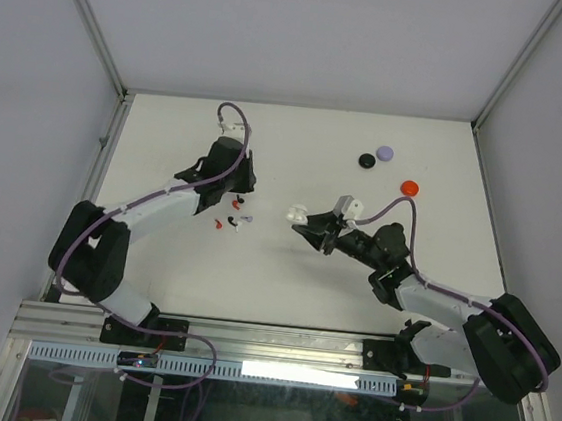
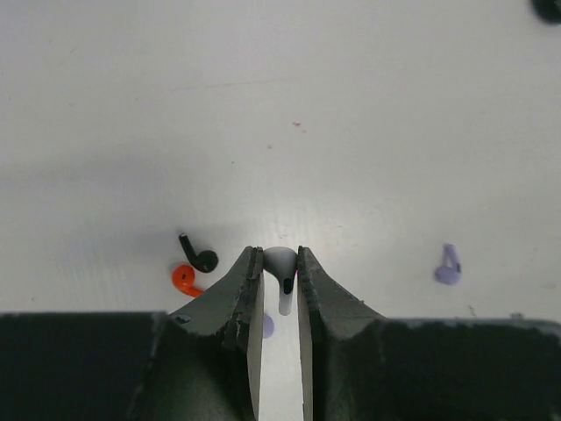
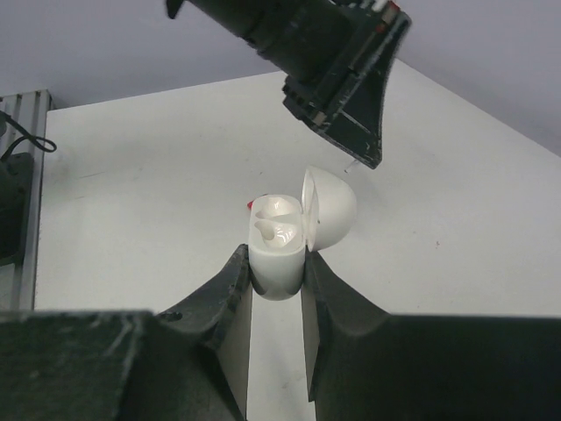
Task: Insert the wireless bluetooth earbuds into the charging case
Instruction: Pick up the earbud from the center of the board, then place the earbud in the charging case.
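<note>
My left gripper (image 2: 280, 256) is shut on a white earbud (image 2: 282, 263), pinched by its head with the stem pointing back between the fingers. It hangs over the loose earbuds on the table: a black one (image 2: 200, 255), a red one (image 2: 184, 279) and a pale purple one (image 2: 448, 267). Another purple one (image 2: 267, 325) lies partly hidden under the left finger. My right gripper (image 3: 279, 263) is shut on the white charging case (image 3: 279, 254). The case's lid (image 3: 331, 206) is open and its two sockets face up. In the top view the case (image 1: 297, 213) is to the right of the left gripper (image 1: 239, 203).
Three coin-like discs lie at the back right: black (image 1: 368, 160), pale purple (image 1: 386, 153) and red (image 1: 409, 187). The left arm's gripper (image 3: 342, 96) hangs above and beyond the case in the right wrist view. Grey walls close the table's back and sides.
</note>
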Robot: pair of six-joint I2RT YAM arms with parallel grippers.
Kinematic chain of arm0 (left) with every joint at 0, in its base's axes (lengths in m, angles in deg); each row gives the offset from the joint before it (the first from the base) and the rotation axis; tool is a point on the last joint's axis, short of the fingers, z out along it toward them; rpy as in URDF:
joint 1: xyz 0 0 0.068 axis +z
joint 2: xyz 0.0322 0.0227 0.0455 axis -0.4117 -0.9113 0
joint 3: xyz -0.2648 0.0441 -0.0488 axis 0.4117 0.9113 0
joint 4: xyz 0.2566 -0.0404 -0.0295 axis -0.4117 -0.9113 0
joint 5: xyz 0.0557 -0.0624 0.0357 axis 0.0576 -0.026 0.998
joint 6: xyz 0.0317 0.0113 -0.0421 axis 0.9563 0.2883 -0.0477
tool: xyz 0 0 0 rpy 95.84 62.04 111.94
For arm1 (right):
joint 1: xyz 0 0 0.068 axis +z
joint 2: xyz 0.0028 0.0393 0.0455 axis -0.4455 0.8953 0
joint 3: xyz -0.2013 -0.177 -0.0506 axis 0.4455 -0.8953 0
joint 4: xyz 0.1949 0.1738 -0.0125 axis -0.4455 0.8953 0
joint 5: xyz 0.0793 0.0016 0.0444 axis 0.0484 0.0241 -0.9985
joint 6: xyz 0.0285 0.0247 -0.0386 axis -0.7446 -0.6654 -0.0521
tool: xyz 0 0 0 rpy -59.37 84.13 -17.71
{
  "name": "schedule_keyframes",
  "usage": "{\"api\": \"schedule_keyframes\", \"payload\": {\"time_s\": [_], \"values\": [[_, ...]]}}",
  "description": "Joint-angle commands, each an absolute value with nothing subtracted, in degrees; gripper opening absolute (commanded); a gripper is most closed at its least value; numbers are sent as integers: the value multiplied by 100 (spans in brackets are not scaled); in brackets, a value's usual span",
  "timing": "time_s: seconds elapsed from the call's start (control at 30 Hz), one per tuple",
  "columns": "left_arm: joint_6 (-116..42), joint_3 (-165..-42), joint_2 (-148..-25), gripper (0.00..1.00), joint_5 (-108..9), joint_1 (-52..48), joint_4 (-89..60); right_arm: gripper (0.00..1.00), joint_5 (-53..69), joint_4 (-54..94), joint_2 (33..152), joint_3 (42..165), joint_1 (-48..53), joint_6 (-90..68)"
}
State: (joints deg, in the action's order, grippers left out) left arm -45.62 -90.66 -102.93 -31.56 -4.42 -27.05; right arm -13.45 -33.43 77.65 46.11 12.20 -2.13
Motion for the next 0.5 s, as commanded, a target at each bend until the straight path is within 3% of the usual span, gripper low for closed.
{"api": "schedule_keyframes", "payload": {"time_s": [0.0,0.47], "values": [[-4677,-8442,-9141,3,-3446,-679,-1315,0,-925,-4674,8032,4663,1265,-110],[-4600,-7715,-7587,3,-3213,-1737,-125,0,-381,-6532,8995,4719,1281,-23]]}}
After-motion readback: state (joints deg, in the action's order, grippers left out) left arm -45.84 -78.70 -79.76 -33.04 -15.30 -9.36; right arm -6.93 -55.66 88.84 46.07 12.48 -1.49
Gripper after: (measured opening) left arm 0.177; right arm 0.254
